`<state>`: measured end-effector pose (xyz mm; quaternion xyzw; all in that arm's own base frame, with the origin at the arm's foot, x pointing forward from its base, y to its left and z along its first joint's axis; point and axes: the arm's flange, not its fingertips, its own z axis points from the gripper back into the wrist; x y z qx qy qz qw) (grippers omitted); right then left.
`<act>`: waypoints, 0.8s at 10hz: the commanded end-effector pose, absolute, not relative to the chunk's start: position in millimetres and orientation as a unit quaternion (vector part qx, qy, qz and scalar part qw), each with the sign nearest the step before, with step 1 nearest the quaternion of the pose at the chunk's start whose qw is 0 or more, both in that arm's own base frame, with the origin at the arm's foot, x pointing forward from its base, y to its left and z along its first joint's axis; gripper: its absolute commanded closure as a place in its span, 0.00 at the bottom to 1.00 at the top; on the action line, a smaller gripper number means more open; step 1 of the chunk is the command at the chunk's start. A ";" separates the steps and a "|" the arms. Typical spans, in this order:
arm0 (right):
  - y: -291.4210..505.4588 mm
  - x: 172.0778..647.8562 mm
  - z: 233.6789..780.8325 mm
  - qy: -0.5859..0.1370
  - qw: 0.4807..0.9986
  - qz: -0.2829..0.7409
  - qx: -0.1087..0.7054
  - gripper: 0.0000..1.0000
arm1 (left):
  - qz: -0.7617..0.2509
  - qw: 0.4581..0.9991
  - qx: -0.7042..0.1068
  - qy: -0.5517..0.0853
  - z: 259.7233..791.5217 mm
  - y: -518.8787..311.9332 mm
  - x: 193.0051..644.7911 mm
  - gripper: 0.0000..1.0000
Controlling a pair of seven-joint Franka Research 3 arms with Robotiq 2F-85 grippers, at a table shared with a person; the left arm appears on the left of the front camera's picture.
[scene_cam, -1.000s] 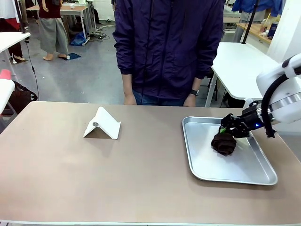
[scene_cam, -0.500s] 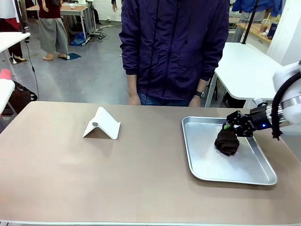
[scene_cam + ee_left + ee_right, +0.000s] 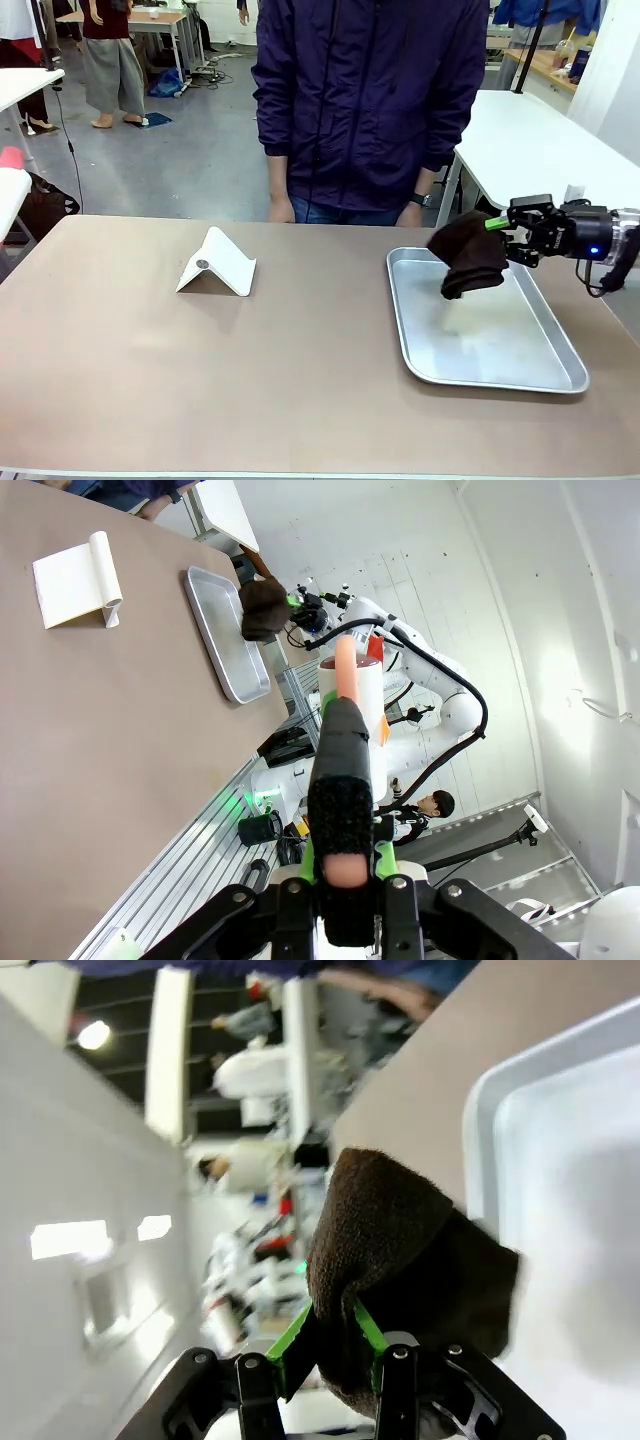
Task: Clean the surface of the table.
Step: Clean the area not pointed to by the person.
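Front view: my right gripper point(image 3: 503, 233) pinches the dark cloth point(image 3: 468, 262) above the tray point(image 3: 402, 322), left gripper point(image 3: 343, 712) closed; a shallow pinch could drop it short of the table point(image 3: 300, 385).

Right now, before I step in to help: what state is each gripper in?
Left gripper: jaws shut on an object.
Right gripper: jaws shut on the brown cloth, above the tray.
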<state>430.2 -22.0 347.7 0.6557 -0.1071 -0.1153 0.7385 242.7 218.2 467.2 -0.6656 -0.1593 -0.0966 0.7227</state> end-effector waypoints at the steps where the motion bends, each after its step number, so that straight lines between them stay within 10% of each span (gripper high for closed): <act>1: -24.8 403.1 371.1 -0.037 0.694 -0.083 0.714 1.00 | -0.092 0.719 -0.670 -0.162 471.7 216.2 243.5 0.78; 8: -19.6 269.9 452.3 -0.046 0.699 -0.037 0.712 1.00 | -0.092 0.719 -0.670 -0.162 471.7 216.2 243.5 0.78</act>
